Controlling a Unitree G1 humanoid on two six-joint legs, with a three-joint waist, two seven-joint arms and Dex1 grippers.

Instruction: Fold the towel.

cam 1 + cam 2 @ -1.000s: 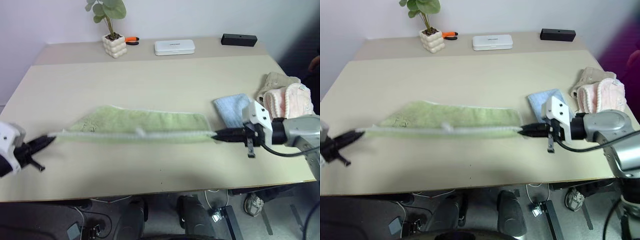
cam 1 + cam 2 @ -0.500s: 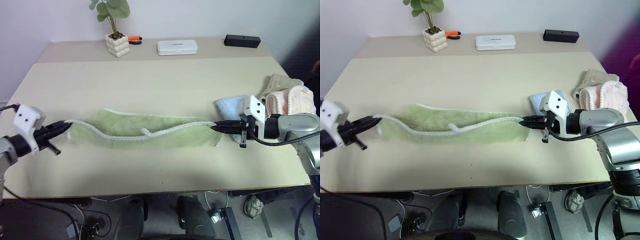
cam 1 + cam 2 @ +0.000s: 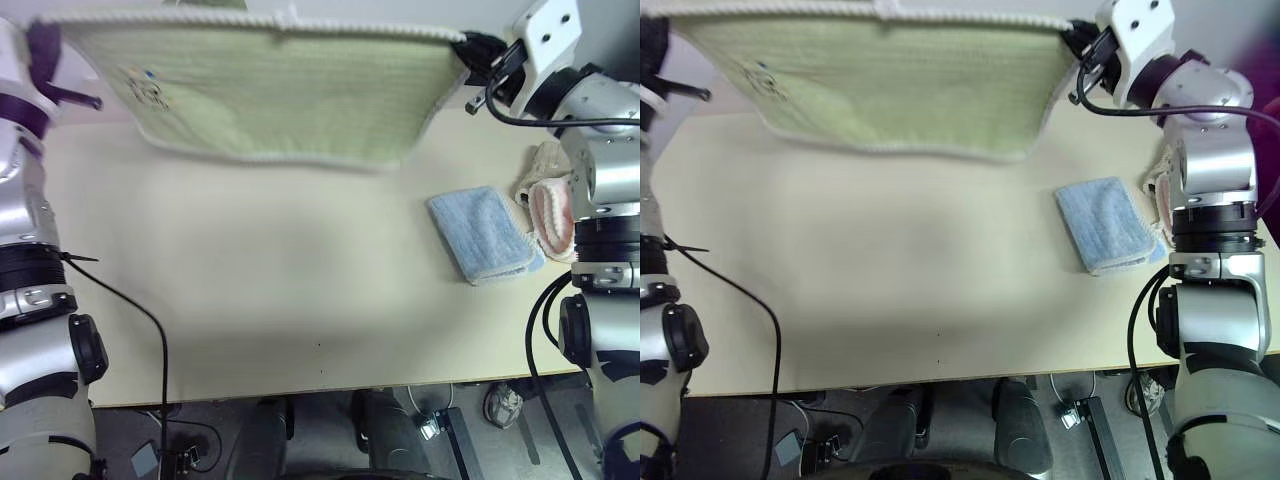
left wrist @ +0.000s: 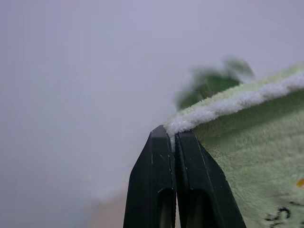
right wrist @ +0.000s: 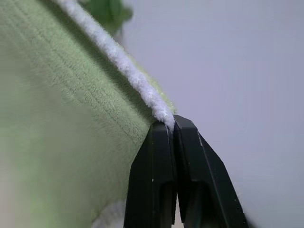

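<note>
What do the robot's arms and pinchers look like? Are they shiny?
Yes, the arms are shiny silver metal tubes with black rings at the joints. Thin black cables loop along both. Near each wrist sits a white blocky part. The left gripper and right gripper each have two flat black fingers that taper to a narrow tip, each with a long slot low down.
</note>
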